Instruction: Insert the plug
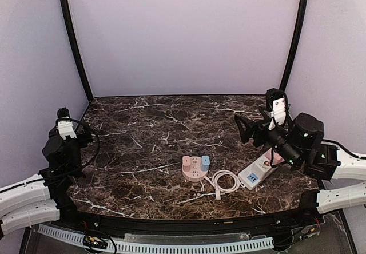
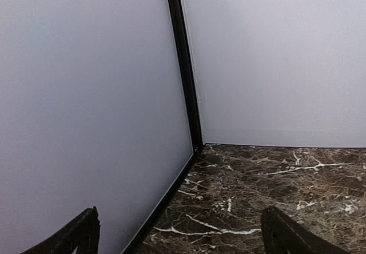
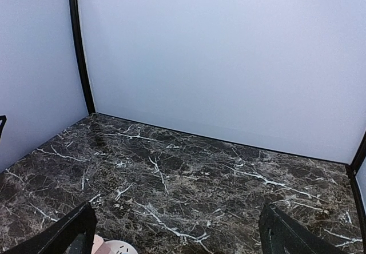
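A white plug (image 1: 218,195) lies at the end of a coiled white cable (image 1: 224,181) near the table's front middle. Left of the coil sits a pink socket cube (image 1: 195,167) with a pink and a blue block on its top; its edge also shows at the bottom of the right wrist view as the pink socket cube (image 3: 98,245). A white power strip (image 1: 257,173) with a blue switch lies right of the coil. My right gripper (image 1: 243,129) (image 3: 177,237) hangs open above and behind the strip, holding nothing. At the table's left edge my left gripper (image 1: 63,114) (image 2: 183,239) is open, empty and aimed at the back left corner.
The dark marble table (image 1: 148,128) is closed in by pale walls with black corner posts (image 1: 73,42) at the back left and back right. The left wall (image 2: 86,122) stands close beside my left gripper.
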`<act>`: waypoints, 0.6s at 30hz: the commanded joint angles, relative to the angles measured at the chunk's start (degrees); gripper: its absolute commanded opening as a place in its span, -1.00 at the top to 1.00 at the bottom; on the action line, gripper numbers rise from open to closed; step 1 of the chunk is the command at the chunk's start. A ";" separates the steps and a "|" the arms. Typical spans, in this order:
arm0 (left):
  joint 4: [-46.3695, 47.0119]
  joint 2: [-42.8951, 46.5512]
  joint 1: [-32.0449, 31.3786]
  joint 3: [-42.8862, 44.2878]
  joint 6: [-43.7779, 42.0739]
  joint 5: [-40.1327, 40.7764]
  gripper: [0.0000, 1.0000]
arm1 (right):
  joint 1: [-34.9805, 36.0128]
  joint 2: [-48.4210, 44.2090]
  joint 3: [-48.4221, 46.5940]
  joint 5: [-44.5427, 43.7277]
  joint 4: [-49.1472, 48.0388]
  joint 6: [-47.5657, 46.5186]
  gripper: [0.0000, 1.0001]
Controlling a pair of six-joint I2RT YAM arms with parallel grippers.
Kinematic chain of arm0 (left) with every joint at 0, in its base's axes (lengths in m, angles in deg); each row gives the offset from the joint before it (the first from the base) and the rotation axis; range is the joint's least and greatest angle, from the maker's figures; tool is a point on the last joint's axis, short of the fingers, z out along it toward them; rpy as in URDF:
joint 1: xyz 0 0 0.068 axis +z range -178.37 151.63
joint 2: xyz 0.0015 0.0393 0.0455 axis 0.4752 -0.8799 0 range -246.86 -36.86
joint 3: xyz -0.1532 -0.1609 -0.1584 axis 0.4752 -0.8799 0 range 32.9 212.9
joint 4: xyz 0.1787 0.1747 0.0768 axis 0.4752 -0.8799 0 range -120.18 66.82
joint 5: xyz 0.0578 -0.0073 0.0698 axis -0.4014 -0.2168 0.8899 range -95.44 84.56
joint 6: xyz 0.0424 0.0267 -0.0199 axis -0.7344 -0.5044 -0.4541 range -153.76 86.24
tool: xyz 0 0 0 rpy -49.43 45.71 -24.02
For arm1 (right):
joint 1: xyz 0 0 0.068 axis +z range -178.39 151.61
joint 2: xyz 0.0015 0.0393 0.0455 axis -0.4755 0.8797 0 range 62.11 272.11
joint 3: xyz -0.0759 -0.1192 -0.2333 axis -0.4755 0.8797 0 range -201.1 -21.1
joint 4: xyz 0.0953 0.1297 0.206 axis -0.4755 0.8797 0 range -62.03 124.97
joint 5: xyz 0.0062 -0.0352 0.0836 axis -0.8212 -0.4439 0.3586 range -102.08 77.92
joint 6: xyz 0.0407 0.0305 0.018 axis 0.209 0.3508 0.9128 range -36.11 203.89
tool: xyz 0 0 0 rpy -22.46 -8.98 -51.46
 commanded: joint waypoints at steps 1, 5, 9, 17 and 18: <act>4.98 -6.74 6.60 1.06 -3.16 -4.67 -0.97 | -0.42 -1.84 1.51 -0.76 -2.50 -0.02 -0.97; 4.97 -13.78 11.60 1.78 -1.51 -8.66 -0.97 | -0.52 -2.59 2.27 -1.44 -2.56 -0.02 -0.97; 7.48 -21.52 17.15 1.62 -0.65 -17.32 -0.97 | -0.52 -3.27 2.60 -1.27 -2.56 -0.48 -0.97; 19.59 -35.95 25.57 0.54 4.82 -29.19 -0.97 | -0.67 -4.33 3.31 -0.80 -2.82 -1.52 -0.97; 20.98 -38.11 26.70 0.83 5.28 -30.63 -0.97 | -0.69 -4.39 3.43 -1.01 -2.82 -1.56 -0.97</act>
